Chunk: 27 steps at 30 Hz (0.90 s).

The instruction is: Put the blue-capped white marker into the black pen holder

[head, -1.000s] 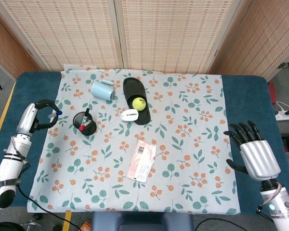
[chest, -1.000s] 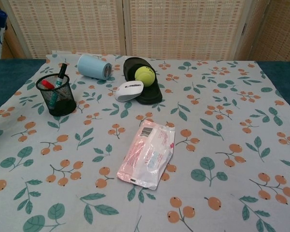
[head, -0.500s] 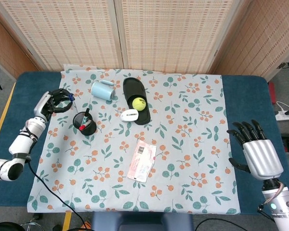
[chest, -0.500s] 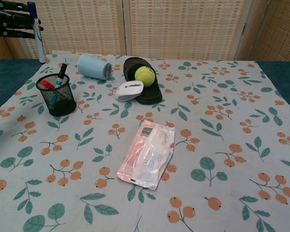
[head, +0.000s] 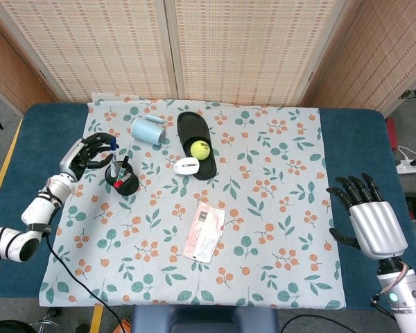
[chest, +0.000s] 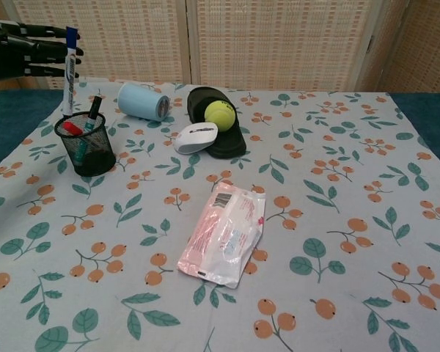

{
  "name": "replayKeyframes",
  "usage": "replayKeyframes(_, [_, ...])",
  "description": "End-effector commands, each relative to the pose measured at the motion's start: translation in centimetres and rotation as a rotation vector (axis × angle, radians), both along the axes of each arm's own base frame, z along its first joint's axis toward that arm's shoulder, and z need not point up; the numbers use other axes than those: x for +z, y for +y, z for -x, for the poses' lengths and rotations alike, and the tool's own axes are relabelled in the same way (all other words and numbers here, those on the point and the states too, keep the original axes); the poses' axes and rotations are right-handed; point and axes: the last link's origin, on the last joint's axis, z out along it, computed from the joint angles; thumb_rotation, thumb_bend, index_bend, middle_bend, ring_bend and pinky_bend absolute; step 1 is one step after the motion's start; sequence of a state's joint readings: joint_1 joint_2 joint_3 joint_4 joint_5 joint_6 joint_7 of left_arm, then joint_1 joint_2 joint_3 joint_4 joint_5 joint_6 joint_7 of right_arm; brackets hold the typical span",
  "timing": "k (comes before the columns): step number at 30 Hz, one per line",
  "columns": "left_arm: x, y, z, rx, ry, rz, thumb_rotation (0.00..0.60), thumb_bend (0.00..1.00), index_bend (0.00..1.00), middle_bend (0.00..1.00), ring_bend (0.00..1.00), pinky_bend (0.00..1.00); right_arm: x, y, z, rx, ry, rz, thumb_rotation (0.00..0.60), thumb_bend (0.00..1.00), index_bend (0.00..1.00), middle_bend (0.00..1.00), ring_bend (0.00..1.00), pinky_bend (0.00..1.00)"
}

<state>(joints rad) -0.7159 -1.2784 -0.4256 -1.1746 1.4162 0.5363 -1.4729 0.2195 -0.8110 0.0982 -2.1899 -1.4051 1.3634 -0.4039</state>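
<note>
Your left hand (chest: 15,55) is raised at the far left of the table, the forearm reaching in from the left edge, and its dark fingers (chest: 37,50) point toward the right. The fingers are closed around the upper part of the blue-capped white marker (chest: 68,73), so the hand holds it; the marker stands almost upright, cap up, hanging below the fingers. Its lower end is just above the back left rim of the black pen holder (chest: 86,144), which stands on the flowered cloth (head: 263,180) just beside and below the hand. You cannot tell from either view if the tip is already inside the rim or only over it. In the head view the blue cap shows near the fingertips, and the white body of the marker shows below them. In the chest view the left hand is cut off by the picture edge. The holder already has a red and a dark pen in it. To the right of it lie a light blue mug (head: 147,130), a black tray (head: 188,125) with a tennis ball (head: 200,148), a white mouse (head: 186,166), and a pink packet (head: 204,233). Your right hand (head: 366,218) shows only in the head view, at the far right over the blue table (head: 347,132), back up, fingers spread apart, and it holds nothing.
</note>
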Motion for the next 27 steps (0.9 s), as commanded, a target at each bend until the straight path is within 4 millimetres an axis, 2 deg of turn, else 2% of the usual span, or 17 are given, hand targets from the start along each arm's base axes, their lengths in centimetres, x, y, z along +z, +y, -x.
replayKeyframes(1, [0.0, 0.0, 0.3, -0.025, 0.016, 0.01, 0.6, 0.37, 0.18, 0.11, 0.0, 0.12, 0.0, 0.0, 0.0, 0.002, -0.002, 0.001, 0.6, 0.1, 0.25, 0.13, 0.09, 0.0])
replayKeyframes(4, [0.0, 0.0, 0.5, -0.034, 0.006, 0.015, 0.6, 0.37, 0.14, 0.05, 0.0, 0.1, 0.0, 0.1, 0.0, 0.002, -0.002, -0.003, 0.6, 0.1, 0.25, 0.13, 0.09, 0.0])
replayKeyframes(8, [0.5, 0.1, 0.8, -0.052, 0.011, -0.001, 0.6, 0.37, 0.14, 0.04, 0.0, 0.09, 0.0, 0.0, 0.0, 0.001, -0.003, -0.003, 0.6, 0.1, 0.26, 0.13, 0.09, 0.0])
replayKeyframes(11, [2.1, -0.2, 1.4, -0.112, 0.126, -0.053, 0.6, 0.37, 0.15, 0.07, 0.0, 0.1, 0.0, 0.0, 0.0, 0.002, -0.008, -0.005, 0.6, 0.1, 0.26, 0.13, 0.09, 0.0])
replayKeyframes(13, [3.9, -1.0, 2.0, -0.188, 0.312, -0.131, 0.6, 0.37, 0.18, 0.1, 0.0, 0.11, 0.0, 0.0, 0.0, 0.0, -0.011, -0.011, 0.6, 0.1, 0.26, 0.13, 0.09, 0.0])
replayKeyframes(16, [6.3, -3.8, 2.8, -0.297, 0.601, -0.249, 0.6, 0.37, 0.2, 0.13, 0.0, 0.12, 0.1, -0.1, 0.1, 0.0, -0.02, -0.01, 0.6, 0.1, 0.26, 0.13, 0.09, 0.0])
replayKeyframes(18, [7.4, -6.4, 3.4, -0.336, 0.777, -0.315, 0.6, 0.37, 0.21, 0.14, 0.0, 0.12, 0.1, 0.0, 0.0, 0.006, -0.027, -0.014, 0.6, 0.1, 0.26, 0.13, 0.09, 0.0])
replayKeyframes(22, [8.4, -11.2, 5.1, -0.332, 1.04, -0.405, 0.6, 0.37, 0.23, 0.15, 0.03, 0.13, 0.2, 0.2, -0.3, 0.022, -0.034, -0.019, 0.6, 0.1, 0.26, 0.13, 0.09, 0.0])
replayKeyframes(25, [8.6, -14.1, 6.9, -0.301, 1.17, -0.436, 0.6, 0.37, 0.21, 0.16, 0.05, 0.15, 0.0, 0.3, -0.4, 0.028, -0.033, -0.036, 0.6, 0.1, 0.26, 0.13, 0.09, 0.0])
replayKeyframes(27, [8.6, -15.5, 8.0, -0.27, 1.189, -0.427, 0.6, 0.38, 0.21, 0.16, 0.05, 0.15, -0.2, 0.4, -0.4, 0.03, -0.033, -0.045, 0.6, 0.1, 0.26, 0.13, 0.09, 0.0])
